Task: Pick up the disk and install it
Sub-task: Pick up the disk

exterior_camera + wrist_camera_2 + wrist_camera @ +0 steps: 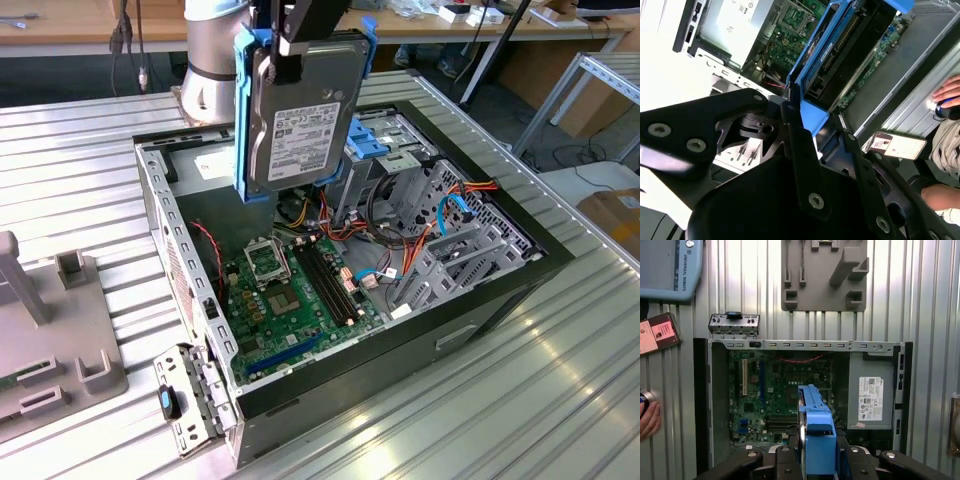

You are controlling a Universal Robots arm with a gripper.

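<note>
Pick-up done: tool (287, 45) clamped on disk (300, 115), held on edge, aloft over open computer case (490, 305), above motherboard (295, 295). Install left: disk not yet in drive cage (400, 175).

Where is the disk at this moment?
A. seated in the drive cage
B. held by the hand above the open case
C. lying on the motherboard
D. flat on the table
B: in the exterior view the hand grips the disk, upright, above the open case.
</note>
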